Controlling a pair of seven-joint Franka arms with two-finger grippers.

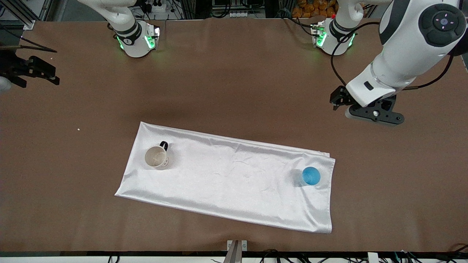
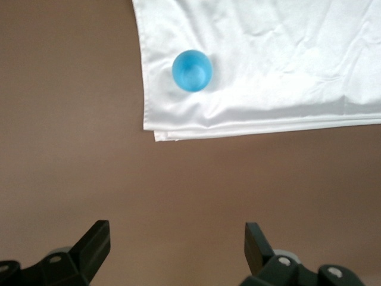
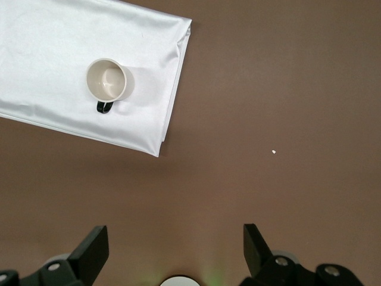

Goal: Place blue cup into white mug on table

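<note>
The blue cup [image 1: 311, 176] stands on the white cloth [image 1: 234, 179] near the cloth's edge at the left arm's end of the table [image 1: 234, 80]. It also shows in the left wrist view [image 2: 191, 70]. The white mug [image 1: 157, 157] stands upright on the cloth at the right arm's end, its black handle turned toward the robots. It also shows in the right wrist view [image 3: 107, 80]. My left gripper [image 2: 177, 241] [image 1: 374, 114] is open and empty, up over bare table beside the cloth. My right gripper [image 3: 175, 241] is open and empty, over bare table at the table's edge [image 1: 31, 70].
The cloth lies aslant across the middle of the brown table, with folds along its edges [image 2: 262, 122]. A small white crumb [image 1: 78, 129] lies on the table between the cloth and the right gripper. The arm bases [image 1: 137, 38] stand at the table's edge.
</note>
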